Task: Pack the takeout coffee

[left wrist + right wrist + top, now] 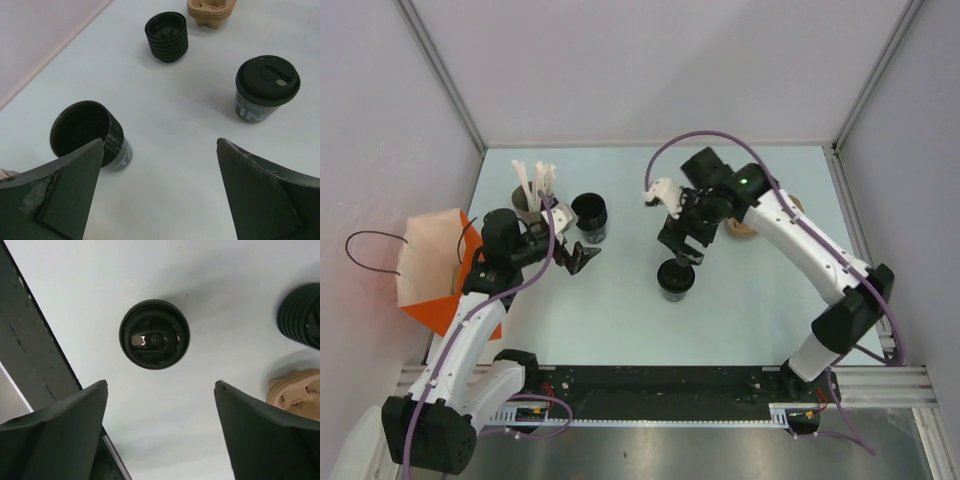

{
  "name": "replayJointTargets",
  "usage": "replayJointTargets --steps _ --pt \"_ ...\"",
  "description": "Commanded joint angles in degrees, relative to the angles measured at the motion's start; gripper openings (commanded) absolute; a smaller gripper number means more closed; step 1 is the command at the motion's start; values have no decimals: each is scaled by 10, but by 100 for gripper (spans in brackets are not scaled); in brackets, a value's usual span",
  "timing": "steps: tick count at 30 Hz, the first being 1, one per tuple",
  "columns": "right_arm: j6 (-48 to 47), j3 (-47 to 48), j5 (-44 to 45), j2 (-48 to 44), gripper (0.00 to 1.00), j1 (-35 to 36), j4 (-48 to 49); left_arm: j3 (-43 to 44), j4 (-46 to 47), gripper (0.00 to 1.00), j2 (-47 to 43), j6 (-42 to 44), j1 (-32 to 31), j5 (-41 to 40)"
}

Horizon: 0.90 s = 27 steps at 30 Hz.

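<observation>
At the far left, the orange-and-white paper bag (428,268) with cord handles sits at the left edge of the pale table (620,330), at nine o'clock from my left hand (577,258). That hand's fingers are spread wide with nothing in them. The lidless black ribbed cup (590,216) stands just beyond it at twelve o'clock.

The takeout coffee (676,279), a small black tapered cup under a round black plastic lid, stands upright near the table's middle. It is at about four o'clock from my left hand, with bare table between.

My right hand (682,250) is much nearer. It hangs over the lid with its fingers wide apart and touching nothing.

The cup's long axis is vertical, so I judge a straight descent would put a finger on either side of it.

Further right, at about one o'clock from the coffee, a ribbed black stack (166,36) and a brown cardboard cup carrier (210,11) stand near but apart from it. The way to the bag runs toward nine o'clock, past my left hand.
</observation>
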Motion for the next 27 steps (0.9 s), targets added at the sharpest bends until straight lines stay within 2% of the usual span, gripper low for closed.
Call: replayJointTargets --steps 1,5,9,12,15,19,23,27 --pt "17 -71 -62 -81 100 -77 76 33 -22 100 29 20 -1 47" --pt "59 -165 -110 -167 100 -170 193 60 -48 100 68 24 -48 6" --pt "130 -253 -65 -209 100 -194 274 78 -35 100 91 15 -104 -79" --pt "163 -269 -42 -230 100 -205 315 105 -35 100 97 25 -138 -130" --pt "145 -287 -78 -251 100 -226 340 137 -28 100 92 18 -147 -128" --pt "136 -317 -129 -254 100 -244 365 137 15 100 83 -50 -148 -145" --pt "159 -333 -175 -219 100 -252 362 159 -28 100 123 -40 -151 -91" --pt "178 -340 -209 -194 100 -266 363 185 -50 100 200 -44 -171 -97"
